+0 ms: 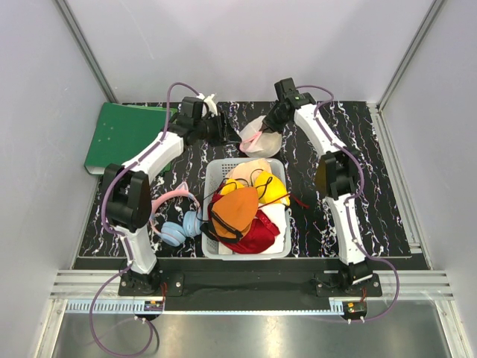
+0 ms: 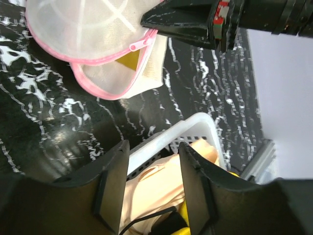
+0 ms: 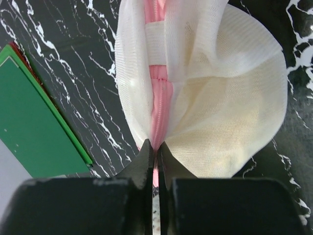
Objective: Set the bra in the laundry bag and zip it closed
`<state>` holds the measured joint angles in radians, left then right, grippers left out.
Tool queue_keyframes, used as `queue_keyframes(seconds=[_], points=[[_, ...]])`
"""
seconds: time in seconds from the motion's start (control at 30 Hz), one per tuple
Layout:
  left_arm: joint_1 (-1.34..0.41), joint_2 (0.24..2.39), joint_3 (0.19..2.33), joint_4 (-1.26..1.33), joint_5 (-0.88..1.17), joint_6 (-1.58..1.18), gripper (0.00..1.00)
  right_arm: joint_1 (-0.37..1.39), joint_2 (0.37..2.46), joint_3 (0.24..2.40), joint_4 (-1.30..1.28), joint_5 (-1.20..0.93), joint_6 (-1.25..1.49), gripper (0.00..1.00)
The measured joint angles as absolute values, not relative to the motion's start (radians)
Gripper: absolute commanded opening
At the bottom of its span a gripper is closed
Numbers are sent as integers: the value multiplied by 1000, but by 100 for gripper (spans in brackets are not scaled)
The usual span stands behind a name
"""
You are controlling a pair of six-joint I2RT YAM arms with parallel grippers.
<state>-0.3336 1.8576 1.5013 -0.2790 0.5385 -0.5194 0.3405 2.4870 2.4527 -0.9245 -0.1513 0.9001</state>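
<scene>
Right pincer [image 3: 155, 159] fills the bottom of its wrist view, fingers pressed together on the pink zipper rim [image 3: 157, 93] of the laundry bag [image 3: 230, 98]. Bag lies at the far side of the black marbled bench [image 1: 373, 186], just beyond the white basket [image 1: 218, 173]. Left pincer [image 2: 154, 188] is spread and holds nothing; it hangs over the basket's far rim, near the bag but apart from it. Of the bra [image 2: 128, 59] only a small yellow patch shows, in the gap under the zipper rim in the left wrist view; mesh hides the rest. Zipper pull [image 2: 138, 45] sits by that gap, so the bag is not fully zipped. Basket holds an orange bra [image 1: 235, 210], a yellow bra with black straps [image 1: 272, 188] and a red garment [image 1: 261, 235]. Green board [image 1: 123, 136] lies far left. Headphones [image 1: 177, 227] lie just beside the basket's left wall.
</scene>
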Motion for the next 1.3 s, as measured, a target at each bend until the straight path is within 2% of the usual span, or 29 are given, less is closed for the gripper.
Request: queue_keyframes(seconds=[0.3, 0.63, 0.9, 1.3], points=[[-333, 1869, 1479, -133, 621, -668, 55, 341, 2296, 2294, -808, -167, 854, 0], [-355, 1984, 1625, -133, 630, -746, 51, 342, 2241, 2225, -720, -199, 840, 0], [-354, 2049, 1769, -191, 687, -713, 55, 344, 2236, 2144, -670, -251, 830, 0], [-344, 2100, 1831, -367, 735, -602, 52, 346, 2199, 2087, -607, -301, 832, 0]])
